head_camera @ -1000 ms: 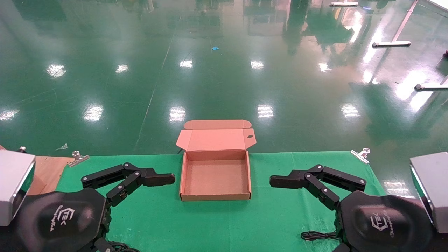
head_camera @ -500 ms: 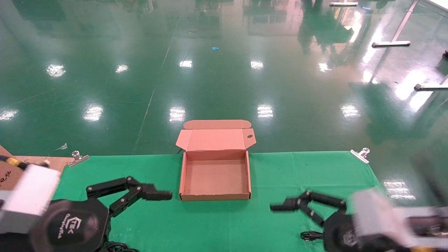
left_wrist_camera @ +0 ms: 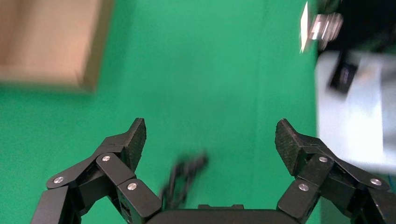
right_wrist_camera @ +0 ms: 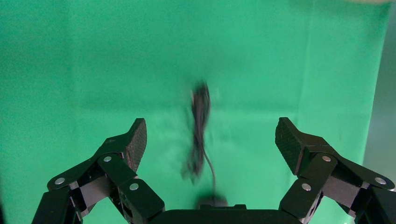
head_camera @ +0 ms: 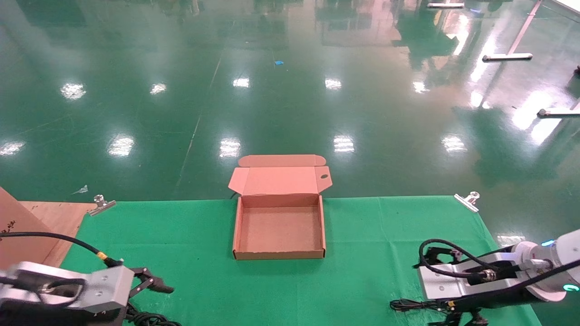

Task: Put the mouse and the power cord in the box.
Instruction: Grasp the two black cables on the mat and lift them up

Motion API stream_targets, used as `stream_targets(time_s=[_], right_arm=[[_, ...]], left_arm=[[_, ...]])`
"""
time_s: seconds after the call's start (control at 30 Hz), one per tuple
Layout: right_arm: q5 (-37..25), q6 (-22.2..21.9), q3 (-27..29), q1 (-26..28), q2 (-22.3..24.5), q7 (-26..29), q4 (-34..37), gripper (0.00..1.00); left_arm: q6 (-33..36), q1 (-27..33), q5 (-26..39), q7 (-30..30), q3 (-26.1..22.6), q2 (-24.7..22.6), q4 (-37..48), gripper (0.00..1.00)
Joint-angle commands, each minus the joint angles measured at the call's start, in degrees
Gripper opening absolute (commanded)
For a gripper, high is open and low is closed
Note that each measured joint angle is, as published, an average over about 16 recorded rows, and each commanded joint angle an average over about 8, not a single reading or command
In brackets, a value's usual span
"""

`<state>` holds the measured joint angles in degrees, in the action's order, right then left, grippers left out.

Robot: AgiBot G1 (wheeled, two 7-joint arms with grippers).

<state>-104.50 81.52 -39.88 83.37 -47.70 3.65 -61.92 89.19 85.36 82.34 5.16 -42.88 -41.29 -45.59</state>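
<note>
At table [head_camera: 362, 280] centre, box [head_camera: 279, 228] open, silver clips [head_camera: 466, 199] at far corners, left gripper [left_wrist_camera: 210, 140] spread at 8 o'clock over blurred power cord [left_wrist_camera: 183, 179], right gripper [right_wrist_camera: 210, 140] spread at 4 o'clock, mouse [right_wrist_camera: 211, 201] mostly hidden.

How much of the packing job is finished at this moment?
Nothing is packed: the box sits open and empty. Both grippers are open and hold nothing. The right gripper hangs over the mouse's thin cable; the left gripper over the power cord. Both items remain.

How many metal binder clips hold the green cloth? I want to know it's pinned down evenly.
At least 3. One clip sits at the cloth's far left corner, another at its far right corner. A third is on the near edge, which is only partly in view, so more may be hidden there.
</note>
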Motion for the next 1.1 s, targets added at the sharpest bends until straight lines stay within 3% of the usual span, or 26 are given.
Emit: stream_targets(time_s=[0.03,0.4,0.67,1.0,1.03,1.1], right_arm=[[-4.2,-0.9,-1.6,1.5,-1.6,-1.7,2.1,1.00],[-8.9,-10.2,-4.2,2.7,-10.6,-13.7,23.6,1.00],[-9.2,-14.6,-4.5,5.1,-15.9,-21.2,38.0,1.00],[-7.9,-16.3,-4.0,7.0,-19.4,-28.2,49.3,1.00],[-7.8,-16.4,-3.9,7.1,-19.6,-28.8,50.1,0.99],[-7.6,-16.6,-3.8,7.3,-20.0,-29.8,51.5,0.83]], left_arm=[[-0.3,2.8,5.2,3.0,-2.8,-1.7,4.7,1.00],[-11.7,7.3,15.8,14.1,-7.6,-12.2,26.6,1.00],[-19.2,6.1,16.7,17.7,-7.8,-16.5,34.8,1.00],[-20.2,6.1,16.0,21.2,-7.3,-17.8,39.9,1.00],[-20.1,6.1,15.9,21.5,-7.2,-17.9,40.3,1.00],[-20.1,5.9,15.5,22.0,-7.0,-17.9,41.0,0.90]])
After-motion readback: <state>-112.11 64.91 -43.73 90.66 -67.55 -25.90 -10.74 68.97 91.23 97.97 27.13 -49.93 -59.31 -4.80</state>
